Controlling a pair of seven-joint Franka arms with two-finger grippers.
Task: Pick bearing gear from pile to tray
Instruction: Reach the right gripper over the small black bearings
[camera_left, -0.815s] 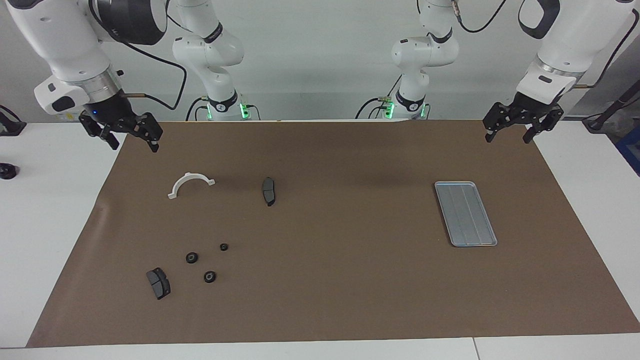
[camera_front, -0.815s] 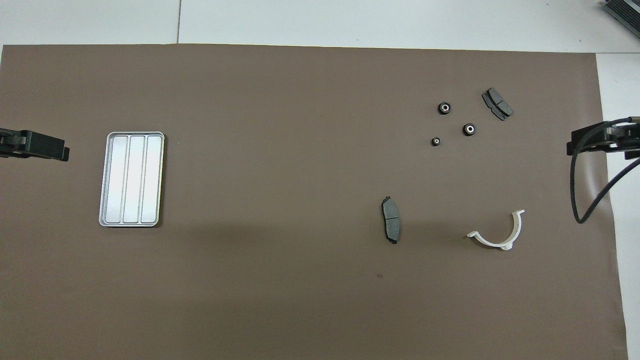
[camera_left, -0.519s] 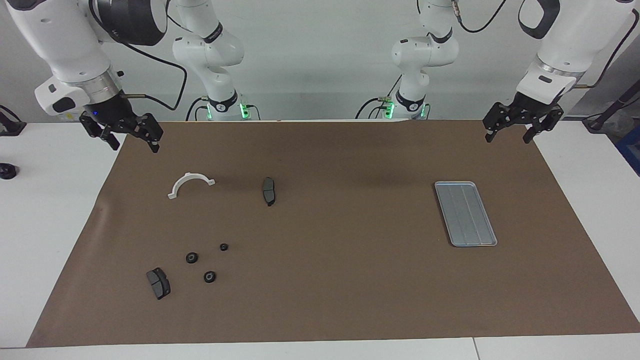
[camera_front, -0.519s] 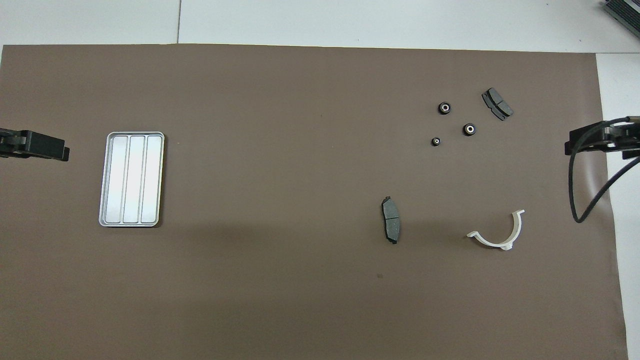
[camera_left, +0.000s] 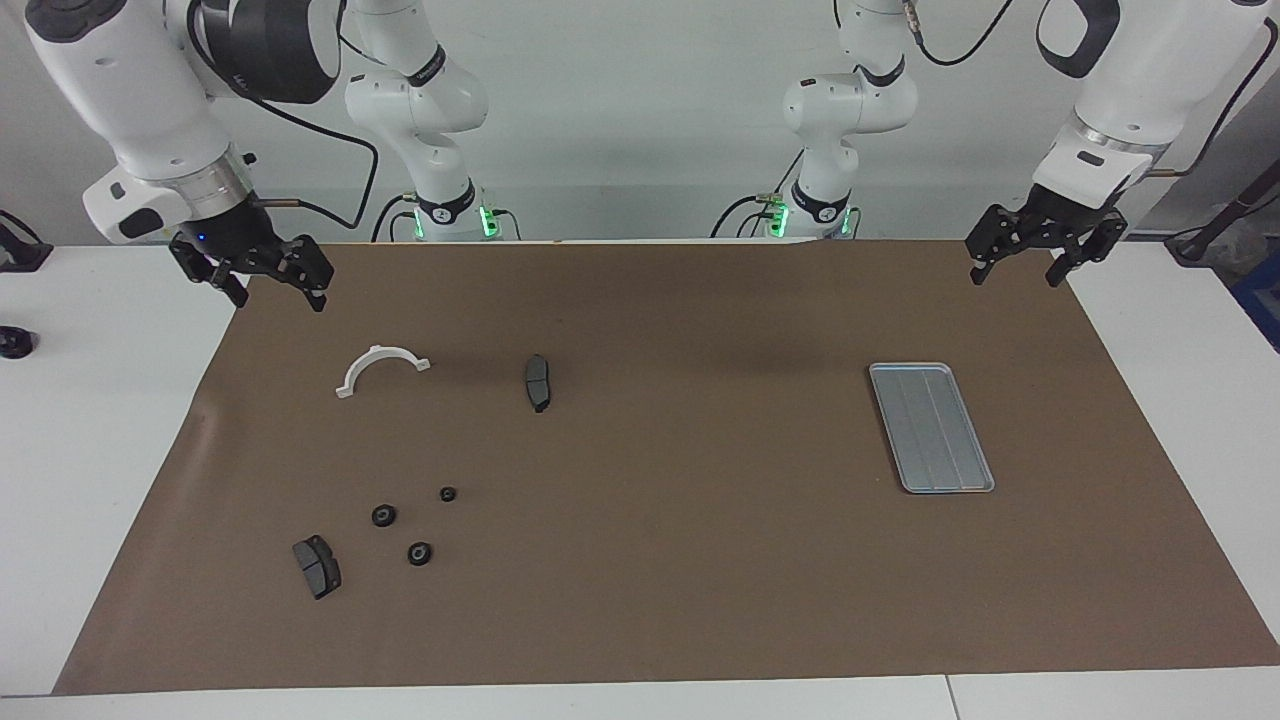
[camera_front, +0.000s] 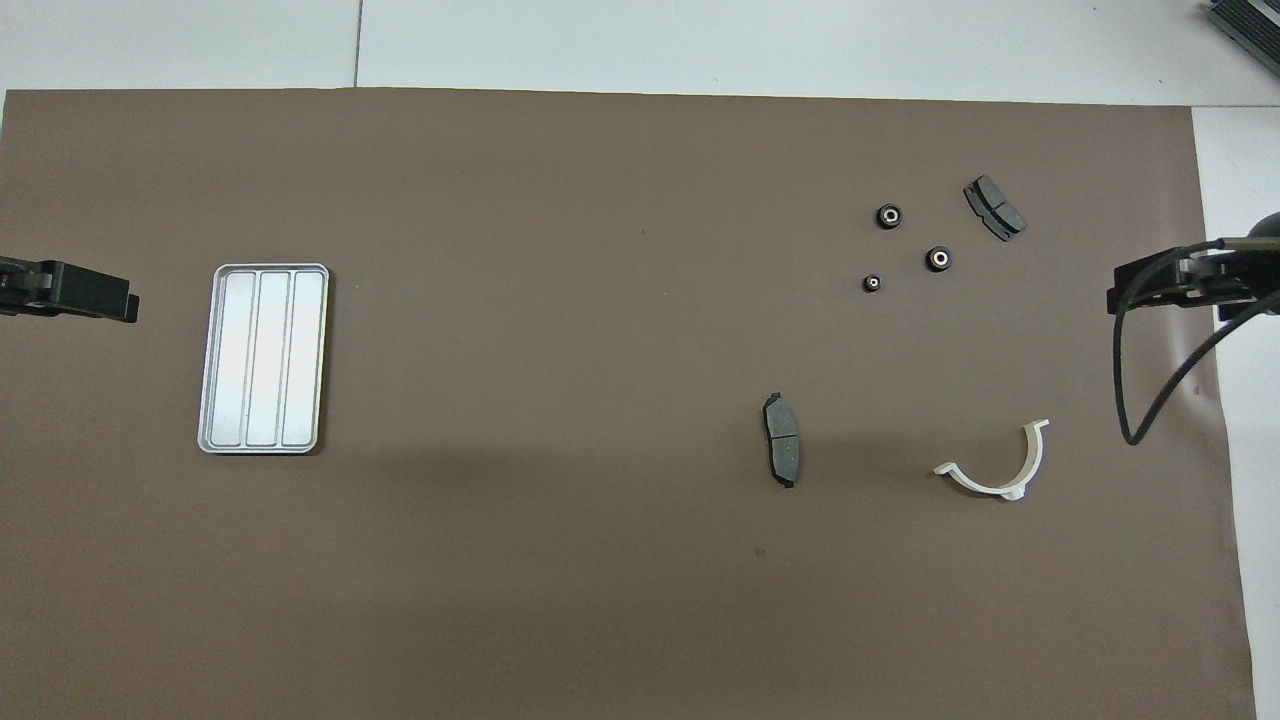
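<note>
Right gripper (camera_left: 278, 288): raised over the mat's edge at the right arm's end of the table; its two fingers stand apart and hold nothing.
Left gripper (camera_left: 1018, 268): raised over the mat's edge at the left arm's end; fingers apart, nothing between them; this arm waits.
Pile: a loose scatter on the mat at the right arm's end, all of it lying lower than the right gripper's open fingers and touched by neither gripper.
Black rings: three small round parts, each black with a pale centre. The first ring (camera_front: 889, 216) lies farthest from the robots, the second ring (camera_front: 938, 259) sits near it, and the smallest ring (camera_front: 872, 284) lies beside them toward the table's middle. All three are apart from one another.
Outer pad (camera_front: 994, 208): dark grey, curved, with a groove across its face; it lies just beside the rings, the part of the pile farthest from the robots.
Inner pad (camera_front: 782, 453): dark grey, curved and elongated; it lies alone, nearer to the robots than the rings and well apart from them.
White bracket (camera_front: 997, 467): a half-ring with small tabs at its ends; it is the part closest to the right gripper's open fingers.
Tray (camera_front: 212, 358): a shallow silver-grey rectangle with rounded corners and lengthwise ridges; it holds no parts and lies on the mat near the left gripper, well apart from the pile.
Mat (camera_left: 680, 560): brown sheet covering most of the white table (camera_left: 90, 420).
</note>
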